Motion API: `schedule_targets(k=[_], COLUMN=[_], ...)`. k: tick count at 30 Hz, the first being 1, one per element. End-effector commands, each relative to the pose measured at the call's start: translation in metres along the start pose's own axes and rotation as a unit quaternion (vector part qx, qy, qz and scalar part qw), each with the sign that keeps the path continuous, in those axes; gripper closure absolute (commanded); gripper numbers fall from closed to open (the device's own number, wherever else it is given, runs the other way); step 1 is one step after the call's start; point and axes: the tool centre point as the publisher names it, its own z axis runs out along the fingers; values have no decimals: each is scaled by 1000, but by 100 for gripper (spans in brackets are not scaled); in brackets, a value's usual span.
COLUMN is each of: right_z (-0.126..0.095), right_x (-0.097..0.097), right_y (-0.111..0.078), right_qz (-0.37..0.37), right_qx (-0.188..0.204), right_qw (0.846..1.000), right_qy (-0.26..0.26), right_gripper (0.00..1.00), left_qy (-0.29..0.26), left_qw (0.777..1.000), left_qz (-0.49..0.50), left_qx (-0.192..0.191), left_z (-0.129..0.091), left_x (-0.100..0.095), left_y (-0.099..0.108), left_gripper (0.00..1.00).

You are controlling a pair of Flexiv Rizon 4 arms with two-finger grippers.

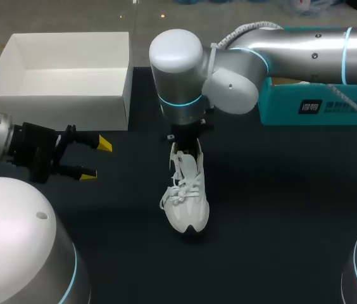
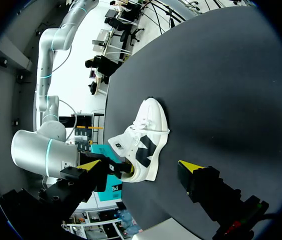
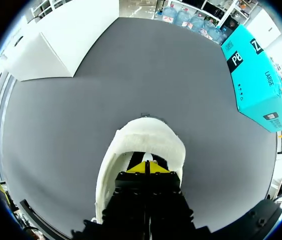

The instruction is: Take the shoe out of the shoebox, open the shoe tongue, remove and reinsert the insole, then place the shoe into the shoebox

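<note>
A white lace-up shoe (image 1: 188,193) stands on the black table, toe toward the front edge. My right gripper (image 1: 188,140) comes down on its heel end. In the right wrist view the yellow tips of my right gripper (image 3: 146,167) are pressed together, shut, inside the shoe's opening, with the padded white collar (image 3: 148,137) curving around them. I see nothing between the tips. My left gripper (image 1: 96,159) hangs open to the left of the shoe, apart from it. The left wrist view shows the shoe (image 2: 143,135) lying ahead of the spread fingers of my left gripper (image 2: 140,166). The white shoebox (image 1: 118,95) is open.
The shoebox (image 3: 66,40) stands at the back left of the table. A teal carton (image 1: 318,104) lies at the back right, partly under my right arm, and shows in the right wrist view as the teal carton (image 3: 253,75). Bare black tabletop (image 1: 280,202) surrounds the shoe.
</note>
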Motion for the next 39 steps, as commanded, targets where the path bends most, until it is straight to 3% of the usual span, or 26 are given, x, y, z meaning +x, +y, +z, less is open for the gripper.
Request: schedule_targets(k=[1, 17, 29, 39], right_z=[-17, 24, -10, 12], right_x=[-7, 10, 6, 12], right_y=[-3, -6, 4, 8], right_qz=[-2, -1, 1, 1], right_qx=[-17, 13, -27, -2], right_qw=[1000, 1000, 1000, 999], right_qy=[-7, 9, 14, 40], right_gripper=[100, 100, 100, 100], left_qy=[2, 2, 2, 2], left_qw=[1000, 1000, 1000, 1000], left_qz=[0, 0, 0, 0], left_qx=[-1, -1, -1, -1], left_z=[0, 0, 0, 0], left_x=[-1, -1, -1, -1], left_y=[-1, -1, -1, -1], left_gripper=[0, 0, 0, 0])
